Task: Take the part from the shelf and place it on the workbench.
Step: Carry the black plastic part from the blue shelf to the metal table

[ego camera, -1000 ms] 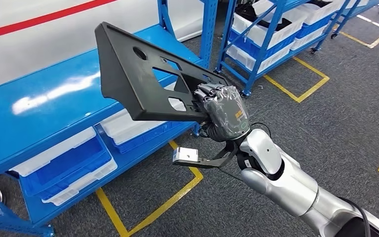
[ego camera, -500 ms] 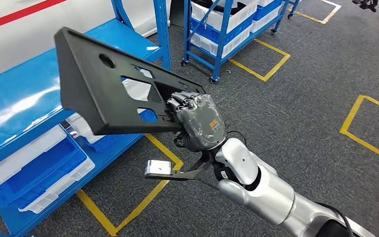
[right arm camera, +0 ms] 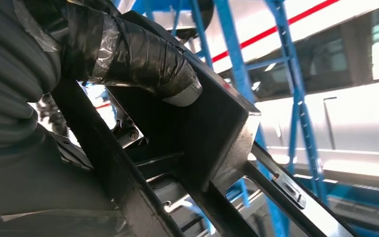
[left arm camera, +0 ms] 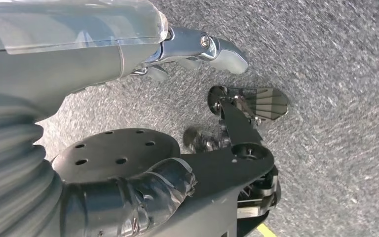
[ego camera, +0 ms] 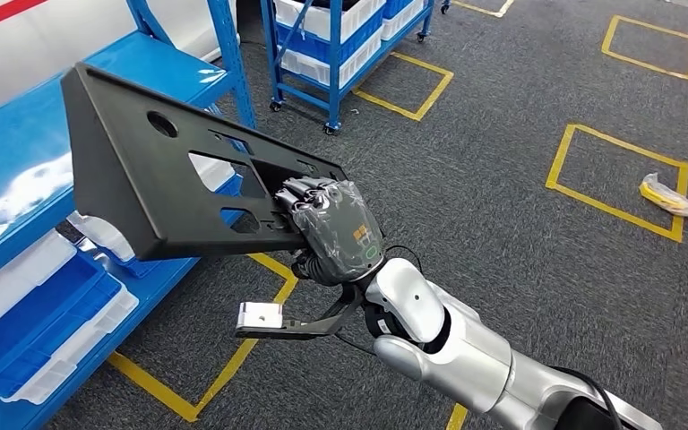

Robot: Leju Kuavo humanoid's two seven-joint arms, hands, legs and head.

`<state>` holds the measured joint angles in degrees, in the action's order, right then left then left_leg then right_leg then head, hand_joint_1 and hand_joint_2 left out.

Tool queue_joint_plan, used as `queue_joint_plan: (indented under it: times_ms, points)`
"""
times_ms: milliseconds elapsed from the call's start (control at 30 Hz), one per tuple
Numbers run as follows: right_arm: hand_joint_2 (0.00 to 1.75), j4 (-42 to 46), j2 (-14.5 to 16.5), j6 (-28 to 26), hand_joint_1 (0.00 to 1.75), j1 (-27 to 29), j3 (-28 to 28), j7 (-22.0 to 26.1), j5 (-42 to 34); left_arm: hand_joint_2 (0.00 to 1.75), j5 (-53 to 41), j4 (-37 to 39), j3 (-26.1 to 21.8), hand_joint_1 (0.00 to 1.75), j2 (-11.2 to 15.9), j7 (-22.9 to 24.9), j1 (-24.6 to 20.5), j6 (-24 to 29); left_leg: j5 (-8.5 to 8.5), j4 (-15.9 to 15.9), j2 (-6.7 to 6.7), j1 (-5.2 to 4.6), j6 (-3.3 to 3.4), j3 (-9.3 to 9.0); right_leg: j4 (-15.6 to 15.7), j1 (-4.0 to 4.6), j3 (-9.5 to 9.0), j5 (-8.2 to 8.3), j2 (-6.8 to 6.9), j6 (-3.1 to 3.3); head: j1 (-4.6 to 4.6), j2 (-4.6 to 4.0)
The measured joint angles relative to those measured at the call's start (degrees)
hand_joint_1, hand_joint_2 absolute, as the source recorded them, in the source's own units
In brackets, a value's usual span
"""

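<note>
The part [ego camera: 170,170] is off the shelf [ego camera: 27,152] — the right hand [ego camera: 331,228] grips its edge, held aloft. No workbench in sight yet — the placing remains.

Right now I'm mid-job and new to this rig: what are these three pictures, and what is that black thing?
You are seeing a two-legged robot with silver arms. The head view looks down from its body: its right hand grips a flat black plastic part with cut-out holes, held in the air beside the blue metal shelf. The right wrist view shows that grip from close behind. The left wrist view looks down at grey carpet past the left hand, which holds nothing. A yellow wrapped item lies on the floor.
</note>
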<state>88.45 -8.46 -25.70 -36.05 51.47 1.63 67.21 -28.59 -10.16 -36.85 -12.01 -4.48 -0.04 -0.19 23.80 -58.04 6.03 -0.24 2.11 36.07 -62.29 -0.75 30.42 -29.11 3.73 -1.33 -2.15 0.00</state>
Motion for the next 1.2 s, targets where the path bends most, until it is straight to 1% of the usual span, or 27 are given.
queue_joint_plan:
  times_ms: [33,67,100,133,167,200,233,267,300,333,367,433,500,533,600,633,667,700,767,800,833,867,900,967,1000,1067,1200]
  points:
    - [1.75,0.01,-0.23,-0.13,1.75,-0.08,-0.15,-0.21,-0.02,1.75,-0.27,0.01,-0.02,0.00,-0.05,-0.07,-0.02,-0.34,-0.43,-0.04,0.56,0.09,-0.32,0.10,2.99,0.47,-1.77,-1.09,0.71,0.49,0.01,0.00]
    - [1.75,0.09,-0.78,-0.27,1.75,-0.15,-0.38,-0.42,-0.22,1.75,-0.78,0.02,0.01,0.00,-0.10,-0.12,-0.06,-0.93,-0.90,0.00,1.15,0.22,-0.65,0.19,4.72,0.93,-2.38,-1.56,0.74,0.98,0.01,0.00]
    - [1.75,0.25,-1.58,-0.43,1.75,-0.19,-0.72,-0.56,-0.65,1.75,-1.44,0.07,0.10,0.00,-0.10,-0.13,-0.13,-1.81,-1.27,0.07,1.56,0.37,-1.02,0.33,5.44,1.06,-2.23,-1.21,0.30,1.57,0.01,0.00]
    - [1.75,0.48,-2.63,-0.60,1.75,-0.25,-1.14,-0.54,-1.33,1.75,-2.16,0.13,0.28,0.00,0.09,-0.03,-0.23,-2.84,-0.84,-0.19,0.99,0.57,-1.35,0.60,5.74,1.08,-1.80,-0.50,-0.15,2.06,0.02,0.00]
    - [1.75,0.73,-3.82,-0.79,1.75,-0.34,-1.69,-0.39,-2.20,1.75,-2.75,0.20,0.52,0.00,0.29,0.09,-0.29,-3.81,0.65,-1.26,-0.33,0.69,-1.63,1.15,5.94,0.97,-1.28,0.26,-0.56,2.64,0.02,0.00]
    - [1.75,0.91,-4.88,-0.97,1.75,-0.42,-2.35,-0.16,-3.02,1.75,-3.10,0.26,0.74,0.00,0.53,0.27,-0.31,-4.59,3.14,-3.54,-2.08,0.79,-1.84,1.97,6.05,0.82,-0.56,1.11,-1.07,3.15,0.01,0.00]
    - [1.75,1.04,-5.82,-1.14,1.75,-0.50,-2.98,0.09,-3.67,1.75,-3.26,0.30,0.89,0.00,0.79,0.45,-0.31,-5.07,6.12,-6.80,-3.85,0.90,-1.97,2.88,5.88,0.79,0.36,1.85,-1.68,3.50,0.02,0.00]
    - [1.75,1.14,-6.69,-1.23,1.75,-0.53,-3.49,0.36,-4.15,1.75,-3.30,0.32,0.95,0.00,0.93,0.56,-0.29,-5.39,8.71,-10.66,-4.92,0.91,-2.02,3.79,5.63,0.79,1.45,2.55,-2.45,3.71,0.02,0.00]
    - [1.75,1.23,-7.40,-1.28,1.75,-0.46,-3.86,0.64,-4.45,1.75,-3.31,0.33,0.97,0.00,1.08,0.66,-0.32,-5.60,10.17,-14.04,-5.40,0.91,-2.03,4.33,5.32,0.81,2.54,3.19,-3.31,3.71,0.02,0.00]
    - [1.75,1.33,-8.14,-1.31,1.75,-0.35,-4.12,0.93,-4.64,1.75,-3.30,0.33,0.97,0.00,1.22,0.69,-0.39,-5.71,10.32,-15.85,-5.56,0.90,-2.02,4.14,4.97,0.81,3.60,3.76,-4.18,3.62,0.03,0.00]
    - [1.75,1.40,-8.93,-1.31,1.75,-0.24,-4.41,1.16,-4.79,1.75,-3.30,0.33,0.98,0.00,1.37,0.71,-0.48,-5.81,9.41,-15.62,-5.68,0.91,-1.97,2.97,4.54,0.76,4.67,4.28,-5.05,3.45,0.02,0.00]
    - [1.75,1.55,-10.19,-1.32,1.75,-0.09,-5.08,1.36,-4.87,1.75,-3.29,0.33,1.00,0.00,1.60,0.73,-0.61,-5.86,6.94,-9.52,-6.94,1.05,-1.85,-1.70,3.51,0.54,6.60,5.06,-6.63,2.95,0.03,0.00]
    - [1.75,1.77,-10.85,-1.33,1.75,-0.11,-5.69,1.28,-4.25,1.75,-2.96,0.33,1.00,0.00,1.72,0.62,-0.61,-5.97,6.61,-2.85,-9.32,1.25,-1.73,-5.84,2.59,0.47,8.15,5.73,-7.94,2.33,0.04,0.00]
    - [1.75,1.84,-10.99,-1.33,1.75,-0.11,-5.93,1.16,-3.56,1.75,-2.67,0.34,0.99,0.00,1.74,0.46,-0.62,-6.08,7.06,-1.25,-10.09,1.28,-1.66,-6.58,2.39,0.45,8.64,6.12,-8.49,2.03,0.03,0.00]
    - [1.75,1.80,-11.14,-1.33,1.75,-0.09,-6.30,0.62,-1.54,1.75,-2.07,0.35,0.98,0.00,1.73,0.16,-0.72,-6.25,6.89,-0.63,-9.65,1.23,-1.24,-6.60,2.53,0.41,9.09,7.04,-9.50,1.38,0.02,0.00]
    - [1.75,1.75,-11.23,-1.29,1.75,-0.11,-6.44,0.29,-0.55,1.75,-1.91,0.35,0.98,0.00,1.72,0.09,-0.82,-6.22,6.57,-0.45,-9.15,1.23,-0.93,-6.50,2.49,0.41,9.33,7.07,-9.36,1.09,-0.01,0.00]
    - [1.75,1.70,-11.31,-1.26,1.75,-0.19,-6.56,-0.05,0.38,1.75,-1.80,0.35,0.97,0.00,1.70,0.08,-0.88,-6.09,6.18,-0.31,-8.68,1.26,-0.53,-6.40,1.72,0.47,9.80,6.40,-8.53,0.81,-0.05,0.00]
    - [1.75,1.68,-11.37,-1.27,1.75,-0.27,-6.66,-0.32,1.21,1.75,-1.75,0.35,0.97,0.00,1.68,0.07,-0.88,-5.94,5.81,-0.17,-8.18,1.29,-0.17,-6.18,-0.27,0.49,10.69,4.95,-7.28,0.58,-0.10,0.00]
    - [1.75,1.61,-11.36,-1.38,1.75,-0.39,-6.74,-0.56,2.44,1.75,-1.57,0.35,0.96,0.00,1.68,0.04,-0.81,-5.57,5.29,-0.20,-7.38,1.05,0.24,-5.61,-7.35,0.44,13.47,0.78,-4.72,0.25,-0.16,0.00]
    - [1.75,1.51,-11.34,-1.45,1.75,-0.39,-6.75,-0.58,2.81,1.75,-1.49,0.35,0.96,0.00,1.70,0.01,-0.73,-5.43,5.13,-0.24,-6.99,0.93,0.29,-5.30,-10.94,0.36,14.71,-0.76,-4.24,0.17,-0.16,0.00]
    - [1.75,1.38,-11.34,-1.48,1.75,-0.37,-6.75,-0.58,2.99,1.75,-1.40,0.35,0.96,0.00,1.72,-0.03,-0.66,-5.29,5.02,-0.29,-6.70,0.82,0.30,-5.08,-12.94,0.34,15.15,-1.34,-4.05,0.22,-0.16,0.00]
    - [1.75,1.22,-11.34,-1.48,1.75,-0.36,-6.77,-0.58,3.06,1.75,-1.34,0.35,0.96,0.00,1.74,-0.07,-0.63,-5.20,4.96,-0.33,-6.49,0.73,0.29,-4.97,-12.75,0.39,14.46,-0.87,-4.00,0.41,-0.16,0.00]
    - [1.75,1.09,-11.34,-1.49,1.75,-0.40,-6.79,-0.60,3.08,1.75,-1.32,0.35,0.96,0.00,1.73,-0.10,-0.64,-5.15,4.95,-0.35,-6.35,0.66,0.28,-4.97,-10.30,0.54,12.65,0.54,-4.01,0.78,-0.15,0.00]
    - [1.75,0.95,-11.36,-1.49,1.75,-0.56,-6.94,-0.60,3.08,1.75,-1.30,0.36,0.96,0.00,1.55,-0.16,-0.69,-5.13,4.93,-0.32,-6.20,0.65,0.15,-5.03,-2.50,1.21,7.99,3.49,-4.05,2.02,-0.14,0.00]
    - [1.75,0.90,-11.37,-1.50,1.75,-0.73,-7.03,-0.61,3.08,1.75,-1.28,0.38,0.95,0.00,1.41,-0.19,-0.70,-5.13,4.81,-0.26,-6.13,0.81,-0.09,-4.90,0.44,1.59,6.47,4.36,-4.07,2.60,-0.16,0.00]
    - [1.75,0.79,-11.39,-1.56,1.75,-1.03,-7.19,-0.62,3.09,1.75,-1.27,0.42,0.94,0.00,1.15,-0.24,-0.79,-5.13,4.46,-0.03,-6.03,1.20,-0.68,-4.54,2.33,2.17,5.69,4.60,-4.14,3.28,-0.18,0.00]
    - [1.75,0.75,-11.40,-1.62,1.75,-1.16,-7.21,-0.62,3.10,1.75,-1.27,0.44,0.94,0.00,1.02,-0.24,-0.92,-5.13,4.18,0.46,-6.06,1.45,-1.12,-4.59,2.65,2.44,5.74,4.86,-4.20,3.50,-0.17,0.00]
